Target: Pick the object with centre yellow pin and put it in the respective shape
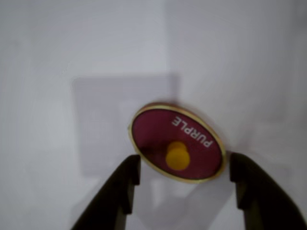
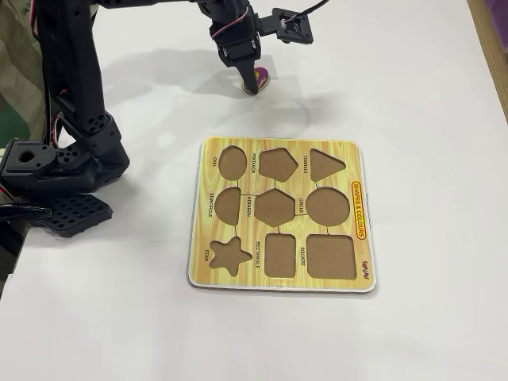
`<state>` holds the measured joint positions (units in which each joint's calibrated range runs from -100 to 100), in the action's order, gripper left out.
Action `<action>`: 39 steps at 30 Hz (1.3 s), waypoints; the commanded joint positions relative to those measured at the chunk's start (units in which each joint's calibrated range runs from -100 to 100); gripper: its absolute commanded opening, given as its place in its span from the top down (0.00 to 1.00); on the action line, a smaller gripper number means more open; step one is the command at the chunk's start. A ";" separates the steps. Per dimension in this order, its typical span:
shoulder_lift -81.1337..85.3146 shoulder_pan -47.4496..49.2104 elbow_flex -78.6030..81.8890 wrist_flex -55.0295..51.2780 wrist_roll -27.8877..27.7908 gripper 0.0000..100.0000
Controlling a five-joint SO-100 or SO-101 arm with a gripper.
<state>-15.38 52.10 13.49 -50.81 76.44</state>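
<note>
End effector point(image 1: 184, 167) part open in the wrist view, its two dark fingers flanking the purple oval piece point(image 1: 192, 136), one just off each end of it and, from what I can see, neither touching, with the yellow knob point(image 1: 177, 155) sitting dead centre between them. The oval's long axis runs roughly across the gap, from finger to finger, so I'd say closing means catching it end to end or dropping onto the knob. In the fixed view the one piece point(image 2: 257, 77) lies on the white desk point(image 2: 413, 87) well above the single puzzle board point(image 2: 279, 216), all nine cut-outs empty, oval recess point(image 2: 232, 162) at top left.
</note>
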 commanded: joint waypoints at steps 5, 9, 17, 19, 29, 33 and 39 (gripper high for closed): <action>3.91 -1.81 -1.26 -0.01 0.18 0.78; 6.17 -2.98 -1.17 -0.09 0.13 0.78; 6.59 -3.67 -1.26 -0.09 0.13 0.79; 6.42 -3.47 -1.26 -0.09 0.13 0.79; 6.17 -3.18 -1.26 -0.01 -0.29 0.84; 6.09 -3.08 -1.26 -0.01 -0.29 0.85; 2.57 -3.47 -2.07 0.68 -0.29 0.85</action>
<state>-13.06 49.02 13.49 -50.81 76.44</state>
